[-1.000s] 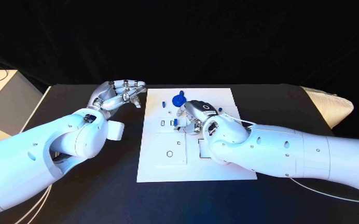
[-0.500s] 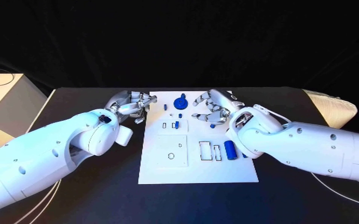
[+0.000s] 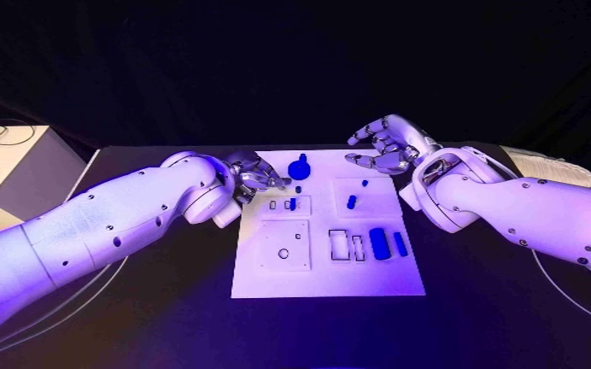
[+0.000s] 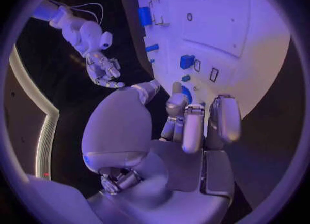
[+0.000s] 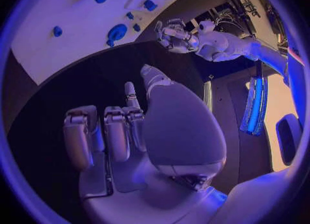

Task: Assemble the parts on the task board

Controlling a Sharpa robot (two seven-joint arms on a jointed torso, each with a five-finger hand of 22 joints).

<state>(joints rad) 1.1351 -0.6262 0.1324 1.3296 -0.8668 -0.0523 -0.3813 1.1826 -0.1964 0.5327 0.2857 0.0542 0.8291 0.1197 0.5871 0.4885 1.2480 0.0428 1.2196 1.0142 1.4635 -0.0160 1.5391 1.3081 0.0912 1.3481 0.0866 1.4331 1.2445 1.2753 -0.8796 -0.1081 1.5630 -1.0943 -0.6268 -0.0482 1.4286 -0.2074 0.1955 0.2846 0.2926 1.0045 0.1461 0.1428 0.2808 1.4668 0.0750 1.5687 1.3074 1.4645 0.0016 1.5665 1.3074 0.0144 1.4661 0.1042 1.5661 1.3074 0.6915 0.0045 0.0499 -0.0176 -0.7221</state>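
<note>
While the black tabletop point(image 3: 148, 318) carries the white task board point(image 3: 326, 275), the right hand point(image 3: 388, 149) has lifted off it to the far right corner, fingers apart, empty. Left hand point(image 3: 255, 172) has moved to the board's left edge, curled, empty. Blue parts point(image 3: 379, 243) stay on board; next pick pending.

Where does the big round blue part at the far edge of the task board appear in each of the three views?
Head view: round blue part at the board's far edge, between both hands.
Left wrist view: partly hidden behind the left hand's fingers.
Right wrist view: near the board's edge.
Shared landmark: the white task board.
</note>
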